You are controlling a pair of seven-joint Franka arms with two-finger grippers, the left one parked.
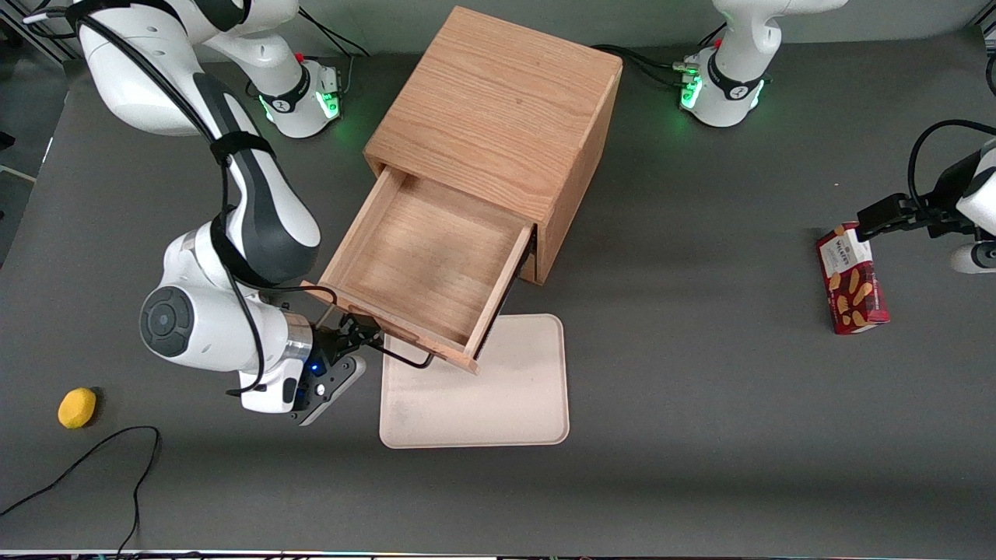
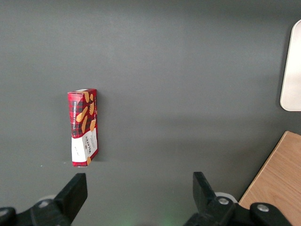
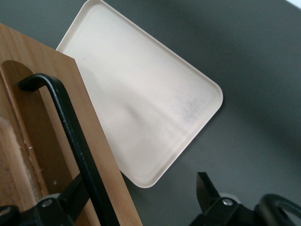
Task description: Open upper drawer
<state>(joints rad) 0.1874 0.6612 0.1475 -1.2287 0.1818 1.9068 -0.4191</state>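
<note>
The wooden cabinet [image 1: 498, 101] stands mid-table. Its upper drawer [image 1: 424, 260] is pulled far out toward the front camera, and its shallow tray body is empty. The drawer's front panel [image 3: 61, 117] carries the black wire handle [image 1: 405, 359], which also shows in the right wrist view [image 3: 70, 127]. My gripper [image 1: 354, 342] is at the handle's end toward the working arm's side. Its fingers are spread wide in the wrist view [image 3: 141, 195]. The handle bar runs between them, close against one finger [image 3: 75, 197]. The other finger [image 3: 207, 188] hangs over bare table. The lower drawer is hidden under the upper one.
A beige tray [image 1: 482, 397] lies flat on the table, partly under the open drawer's front [image 3: 141, 94]. A yellow fruit [image 1: 77, 407] and a black cable [image 1: 93, 459] lie toward the working arm's end. A red cookie box [image 1: 852, 280] lies toward the parked arm's end.
</note>
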